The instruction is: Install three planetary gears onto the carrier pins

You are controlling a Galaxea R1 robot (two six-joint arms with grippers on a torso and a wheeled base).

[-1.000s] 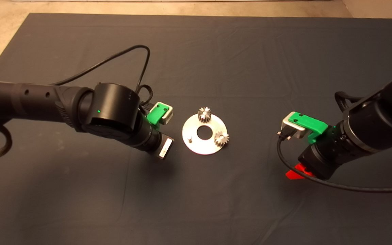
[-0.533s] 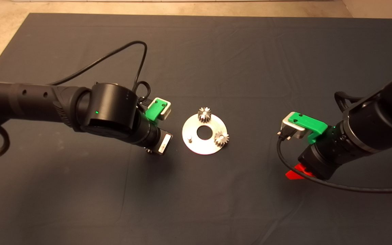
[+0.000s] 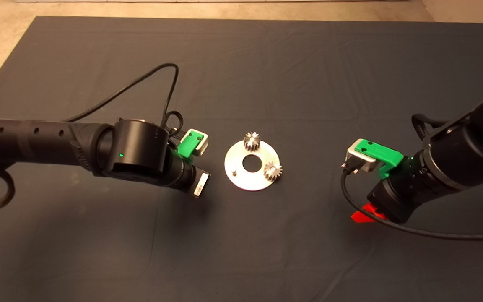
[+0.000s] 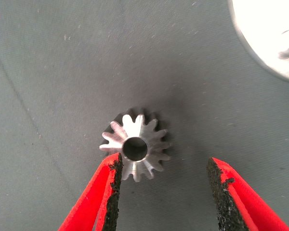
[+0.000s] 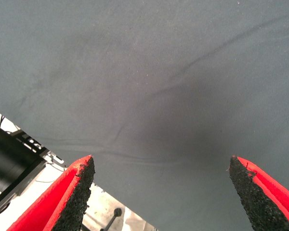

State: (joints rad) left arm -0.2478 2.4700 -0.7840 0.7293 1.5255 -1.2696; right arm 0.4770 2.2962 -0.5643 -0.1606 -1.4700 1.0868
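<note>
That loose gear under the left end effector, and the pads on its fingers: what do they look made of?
The gear looks like bare machined metal, probably steel: bright silvery tooth faces with fine tool marks. The pads of the open left end effector look like black, coarse, matte rubber or foam, judging by their crumbly grainy surface.

Light falls evenly from overhead on the dark mat (image 3: 266, 63), dim toward the near corners. Soft shadows pool beneath both arms. In the left wrist view the silver disc (image 4: 274, 33) is blown out to white glare, its surface detail lost, while the loose gear (image 4: 135, 147) is sharp, with a dark shadow behind. The right wrist view looks slightly soft, perhaps from defocus.
</note>
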